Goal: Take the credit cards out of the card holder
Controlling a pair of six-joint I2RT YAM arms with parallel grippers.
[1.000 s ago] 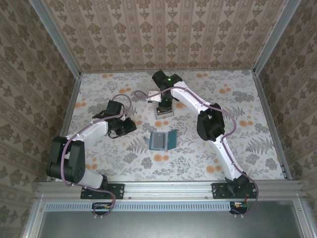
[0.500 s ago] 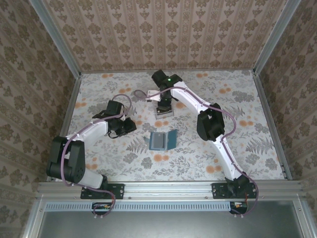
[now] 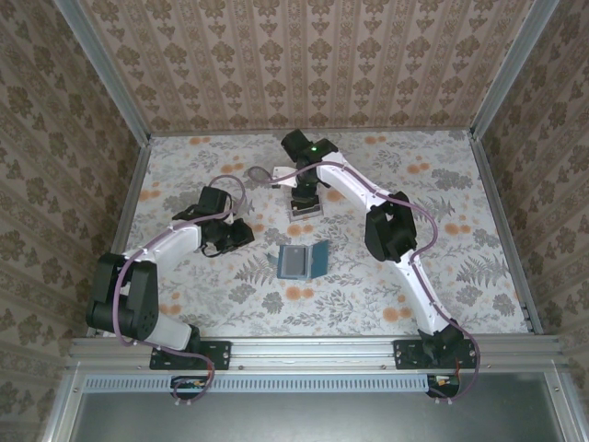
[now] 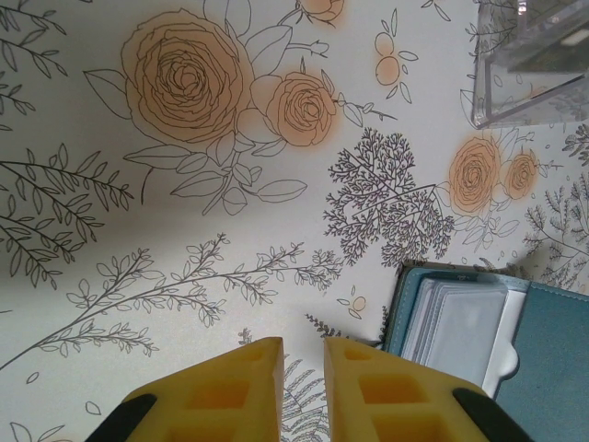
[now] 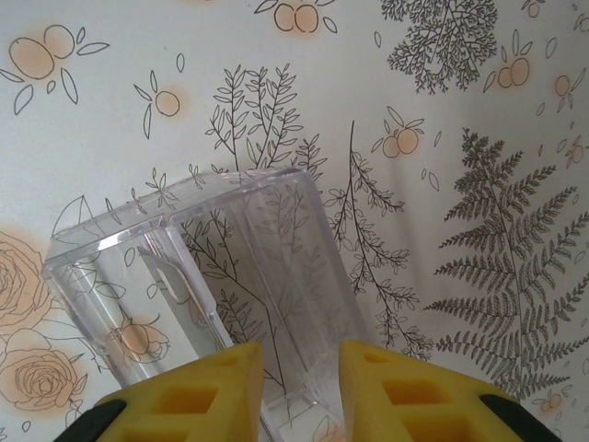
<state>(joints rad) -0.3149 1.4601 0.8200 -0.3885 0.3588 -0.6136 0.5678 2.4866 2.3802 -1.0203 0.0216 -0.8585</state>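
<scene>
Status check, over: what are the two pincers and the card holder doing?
Left pincer barely open, empty, near holder. Right pincer astride clear box wall, grip unclear. Holder lies open, card inside.

This is a staged robot test cell in a lab, not a lived-in room. The desk [image 3: 460, 304] wears a printed floral sheet, and behind it and to either side of it stand flat panels [image 3: 304, 55] papered in brown damask, joined by bare metal corner posts [image 3: 101, 69]. Along the desk's near edge runs an aluminium rail [image 3: 313, 349] with slotted cable trunking [image 3: 313, 381] just in front of it, and bolted at that edge are a left arm [image 3: 170, 241] and a right arm [image 3: 419, 285], white and black, with cables looped along them.
</scene>
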